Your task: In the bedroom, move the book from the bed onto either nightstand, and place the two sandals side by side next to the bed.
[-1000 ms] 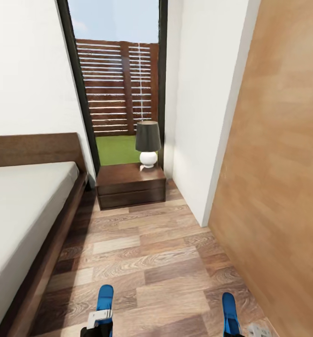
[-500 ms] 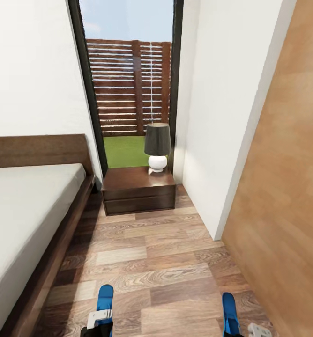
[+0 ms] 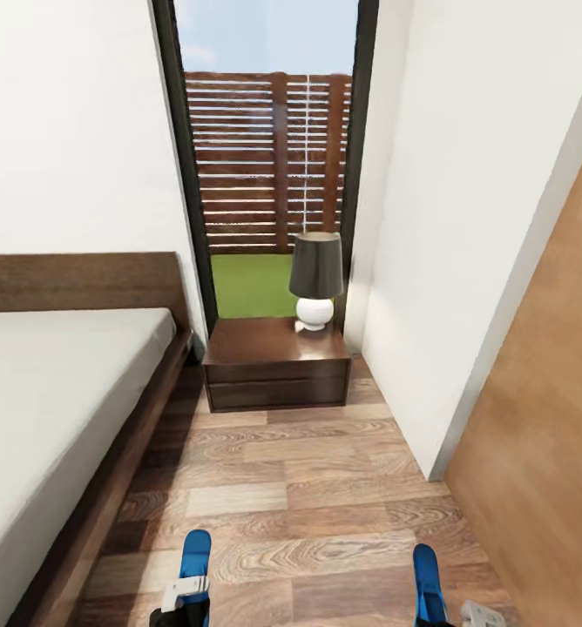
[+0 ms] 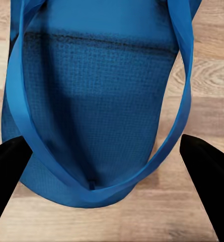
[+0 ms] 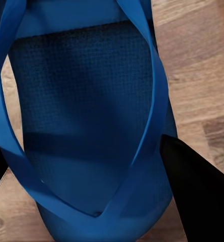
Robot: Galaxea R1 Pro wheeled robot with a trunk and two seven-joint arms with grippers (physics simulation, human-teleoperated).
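**Sandals carried low beside the bed**

Left sandal [image 4: 91,101] gripped in left gripper [image 4: 109,166], right sandal [image 5: 86,116] in right gripper [image 5: 86,166], above plank floor [image 3: 326,488] beside bed [image 3: 56,401]. Judged light, floppy, thin-strapped; best pinched across the stiffer sole. No book seen on nightstand [image 3: 274,344].

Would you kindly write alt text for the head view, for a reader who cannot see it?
A blue sandal in the left gripper and another at the right sit low in frame, over wood floor. Ahead, a dark nightstand with a lamp stands beside the bed, before a tall window.
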